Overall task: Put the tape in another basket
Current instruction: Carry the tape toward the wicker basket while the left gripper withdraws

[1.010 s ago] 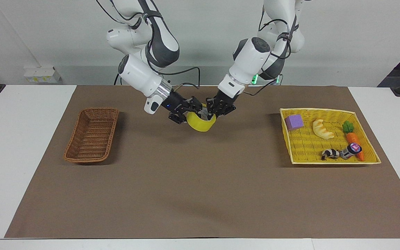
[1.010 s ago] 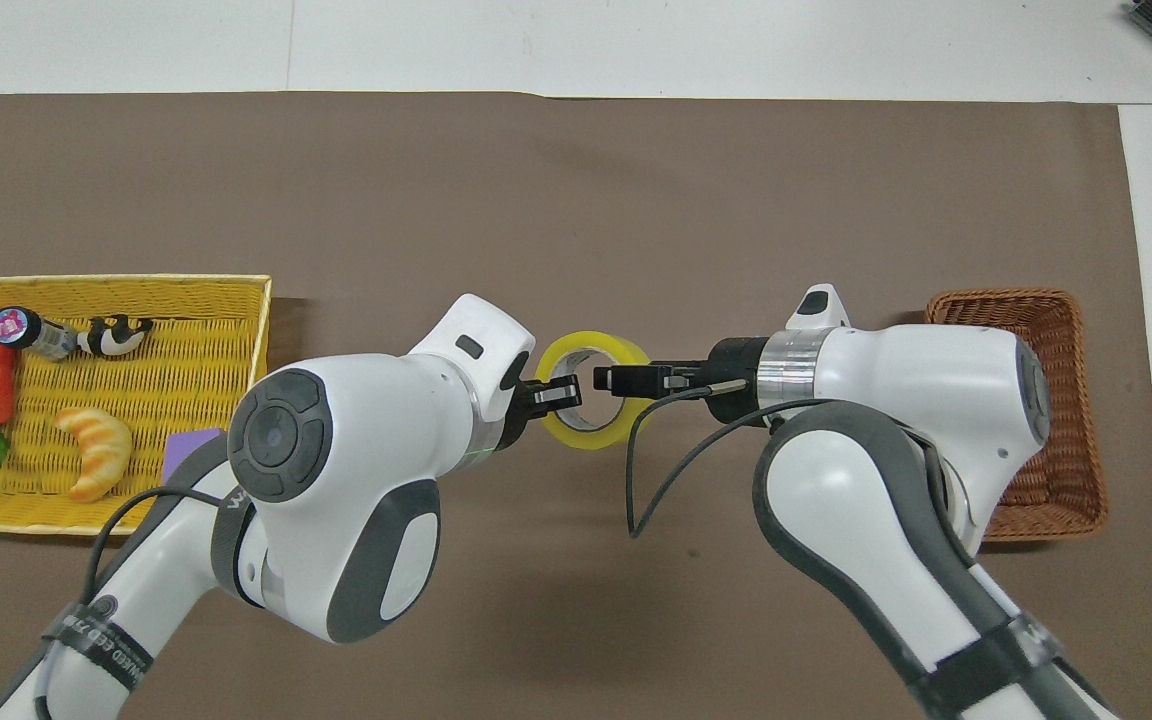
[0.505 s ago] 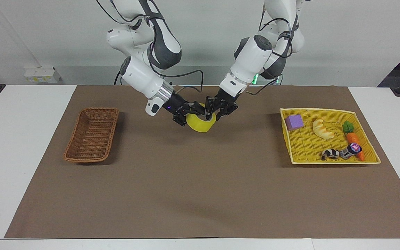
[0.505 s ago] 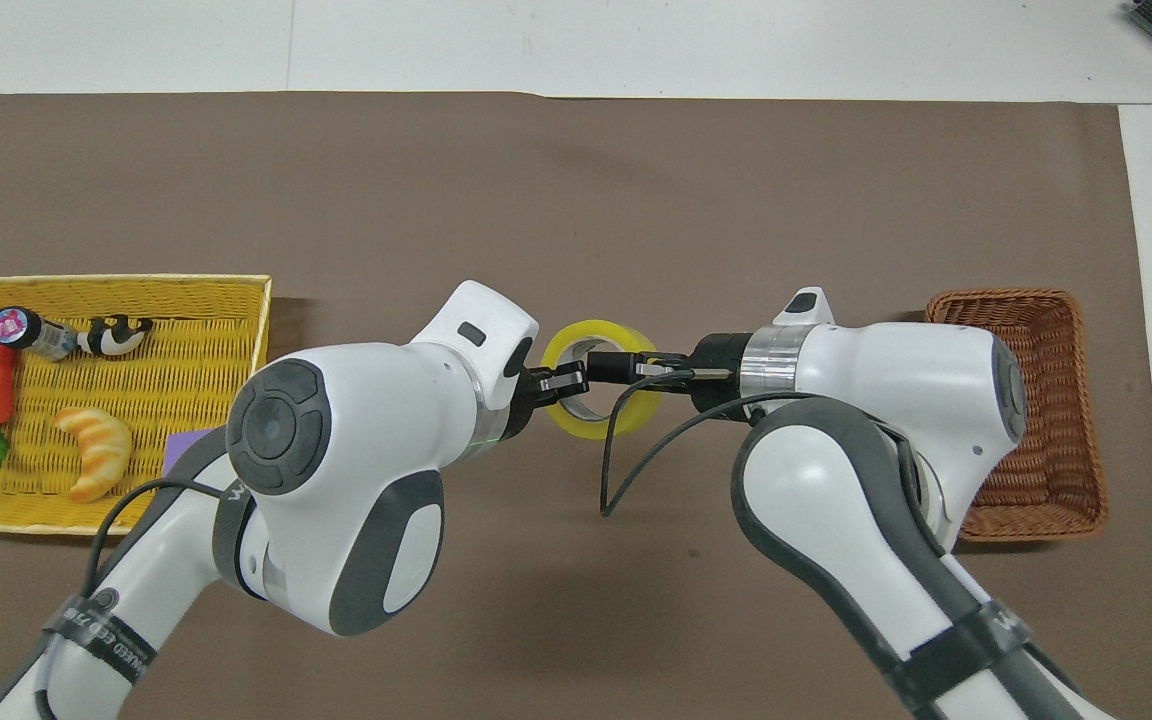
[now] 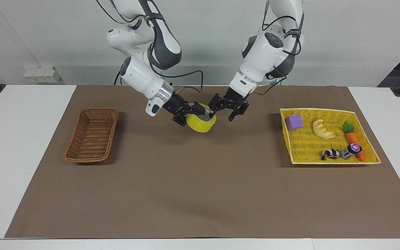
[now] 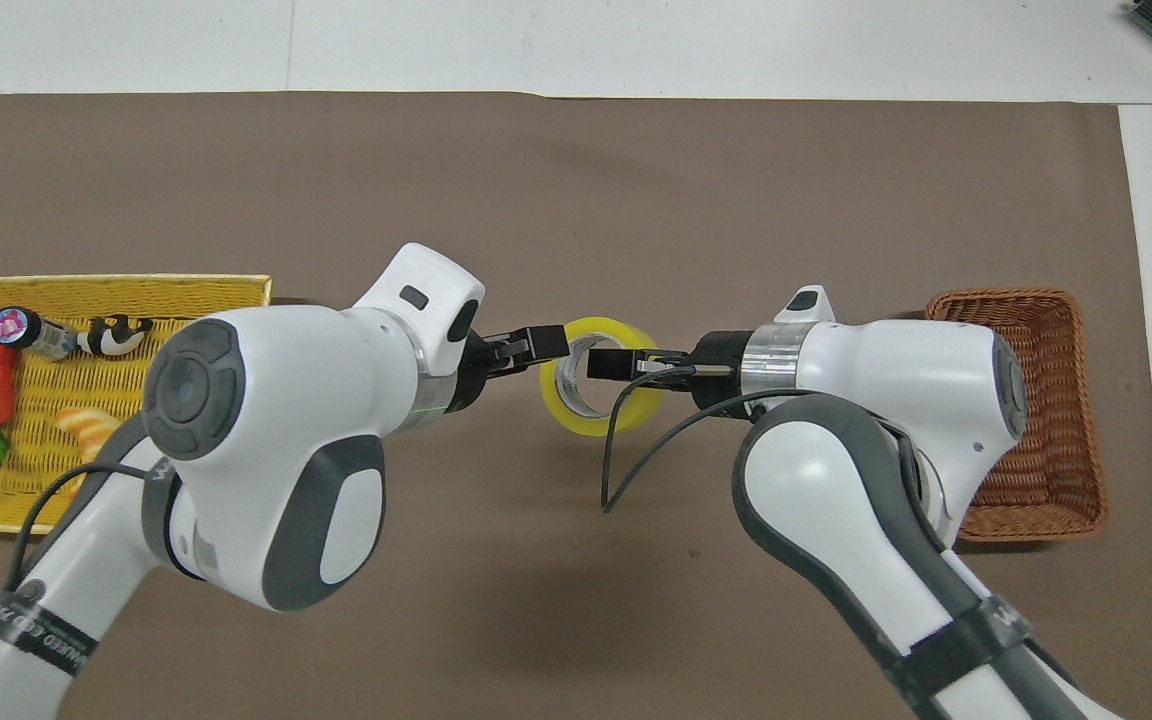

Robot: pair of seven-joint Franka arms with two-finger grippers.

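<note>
The yellow tape (image 5: 201, 125) hangs a little above the middle of the brown mat, tilted. My right gripper (image 5: 205, 113) is shut on the tape's rim, one finger inside the pale core; in the overhead view the right gripper (image 6: 612, 363) reaches into the tape (image 6: 568, 417). My left gripper (image 5: 226, 108) is open and empty, just beside the tape and apart from it, toward the yellow tray; it also shows in the overhead view (image 6: 534, 345). The brown wicker basket (image 5: 82, 159) stands empty at the right arm's end of the mat (image 6: 1001, 296).
A yellow woven tray (image 5: 316, 110) at the left arm's end of the mat holds a purple block (image 5: 294, 122), a croissant (image 5: 322, 129), a carrot (image 5: 352, 138) and two small items. The tray also shows in the overhead view (image 6: 106, 280).
My left gripper has let go of the tape, opened and drawn back toward the yellow tray. My right gripper has closed on the tape's rim and now holds it alone.
</note>
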